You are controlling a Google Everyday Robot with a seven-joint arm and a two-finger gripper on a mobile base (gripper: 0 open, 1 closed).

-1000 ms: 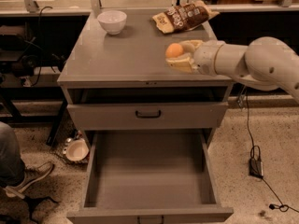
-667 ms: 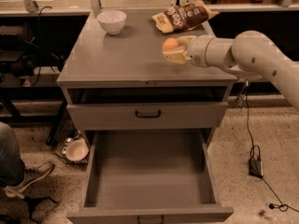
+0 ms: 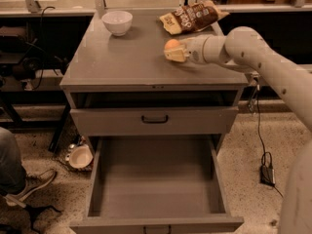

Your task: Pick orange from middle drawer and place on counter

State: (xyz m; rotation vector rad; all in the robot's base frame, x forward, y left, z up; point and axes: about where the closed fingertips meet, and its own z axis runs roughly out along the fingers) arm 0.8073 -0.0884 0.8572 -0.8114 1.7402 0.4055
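Observation:
The orange is in my gripper over the right part of the counter, just in front of the chip bag. The fingers are opening around the fruit. I cannot tell whether the orange touches the counter. The middle drawer is pulled wide open below, with a bare gray floor. My white arm reaches in from the right.
A white bowl stands at the counter's back left. A brown chip bag lies at the back right. A shut drawer with a black handle sits under the counter. A person's leg and shoe are at the left.
My gripper has carried the orange leftward and a little farther back over the counter, closer to the chip bag.

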